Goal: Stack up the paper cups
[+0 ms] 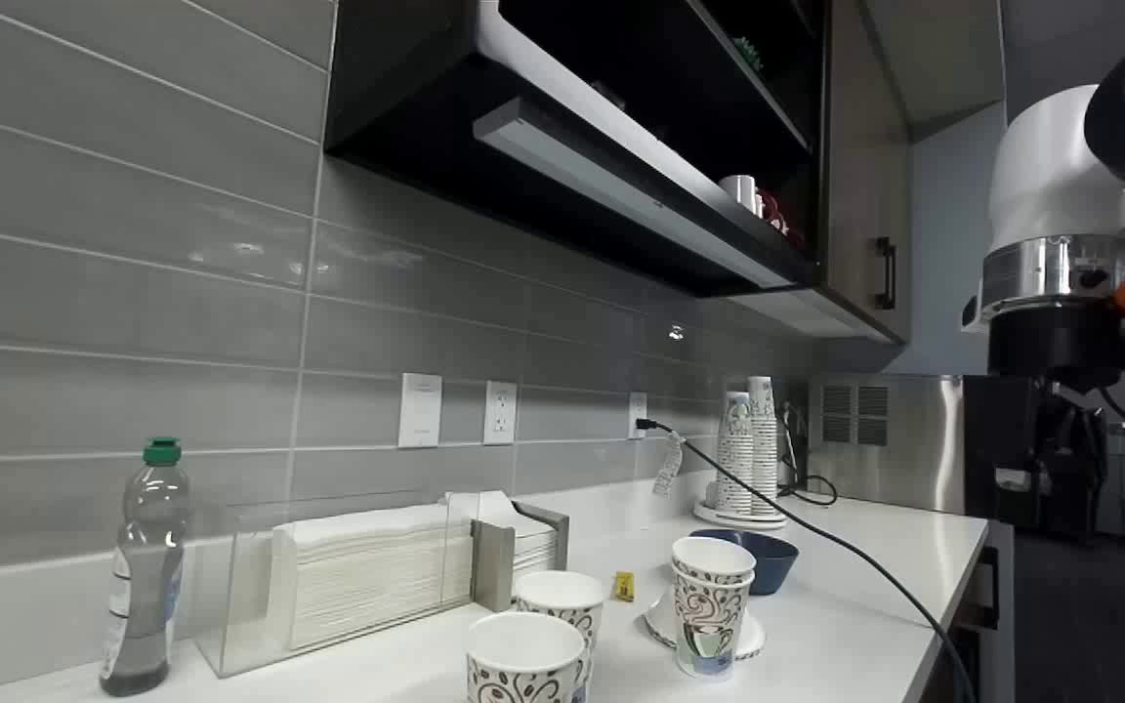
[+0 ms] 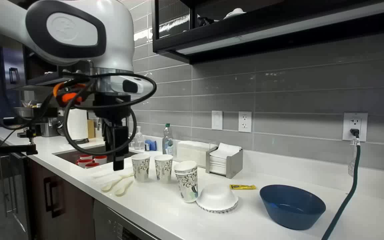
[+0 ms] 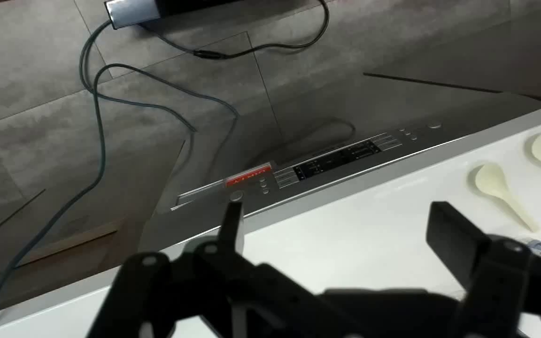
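Several white paper cups with dark swirl print stand upright on the counter. Two are single: a cup and another cup beside it. A nested pair of cups shows two rims, one cup inside another. My gripper hangs above the counter, to the left of the single cups in that exterior view, apart from them. In the wrist view the gripper has its fingers wide apart with nothing between them. The wrist view shows no whole cup.
Upside-down paper bowls sit beside the nested cups. A blue bowl, yellow packet, napkin holder and green-capped bottle are around. Spoons lie near the single cups. A sink holds red cups. A cable crosses the counter.
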